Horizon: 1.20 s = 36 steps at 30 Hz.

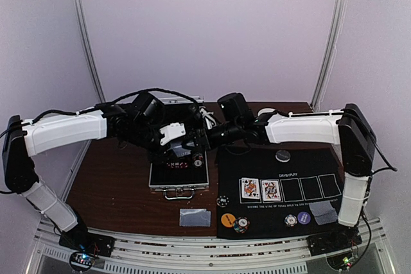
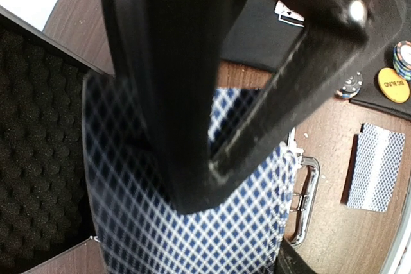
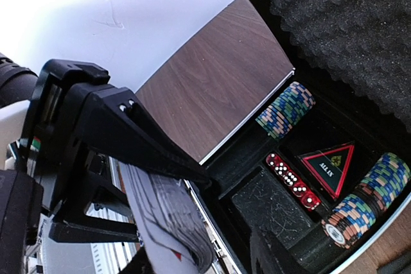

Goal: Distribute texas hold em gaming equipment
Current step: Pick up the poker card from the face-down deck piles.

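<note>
My left gripper (image 1: 178,149) is shut on a deck of playing cards (image 2: 167,235) with a blue diamond back and holds it above the open silver case (image 1: 179,181). My right gripper (image 1: 201,142) meets it there. Its jaws stand apart around the deck's end (image 3: 176,229), and one finger (image 2: 173,126) lies across the card backs. Two cards (image 1: 260,189) lie face up on the black mat (image 1: 257,165). Small face-down piles lie at the front left (image 1: 194,217) and front right (image 1: 324,211). Chips (image 1: 241,224), an orange disc (image 1: 228,219), a purple disc (image 1: 304,217) and a dark disc (image 1: 283,155) sit on the mat.
The case tray holds striped chip stacks (image 3: 286,110), red dice (image 3: 292,181) and a triangular "ALL IN" marker (image 3: 329,166). Its foam-lined lid (image 2: 38,126) stands open behind, and its handle (image 2: 305,190) faces the front. The brown table (image 1: 109,184) ends at a metal rail near the arm bases.
</note>
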Each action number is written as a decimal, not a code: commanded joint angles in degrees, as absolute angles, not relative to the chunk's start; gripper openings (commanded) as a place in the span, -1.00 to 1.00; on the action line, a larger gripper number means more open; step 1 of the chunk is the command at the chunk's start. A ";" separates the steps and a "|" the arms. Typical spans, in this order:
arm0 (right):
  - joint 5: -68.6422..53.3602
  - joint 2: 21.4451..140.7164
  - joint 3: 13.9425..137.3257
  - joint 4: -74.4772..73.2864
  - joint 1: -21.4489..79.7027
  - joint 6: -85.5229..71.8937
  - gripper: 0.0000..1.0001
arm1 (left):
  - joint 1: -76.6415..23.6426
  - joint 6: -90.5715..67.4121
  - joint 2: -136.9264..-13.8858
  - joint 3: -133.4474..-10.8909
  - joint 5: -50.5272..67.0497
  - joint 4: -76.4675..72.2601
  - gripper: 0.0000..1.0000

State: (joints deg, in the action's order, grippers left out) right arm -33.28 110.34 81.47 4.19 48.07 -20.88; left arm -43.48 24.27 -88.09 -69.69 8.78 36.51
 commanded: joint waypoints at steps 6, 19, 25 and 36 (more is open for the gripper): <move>-32.04 107.84 83.07 -3.66 47.58 -18.12 -0.84 | -43.24 24.17 -88.33 -70.01 7.80 34.71 -0.03; -25.64 103.93 84.96 -16.91 47.36 -11.59 -1.00 | -43.07 23.99 -89.12 -69.70 6.95 35.20 -0.03; -22.32 98.92 84.70 -22.42 46.28 -7.62 -1.00 | -43.07 23.99 -88.91 -69.35 6.93 35.16 -0.02; -31.64 97.05 82.44 -17.42 45.36 -9.73 -1.00 | -43.07 23.64 -89.25 -70.13 8.94 34.19 -0.03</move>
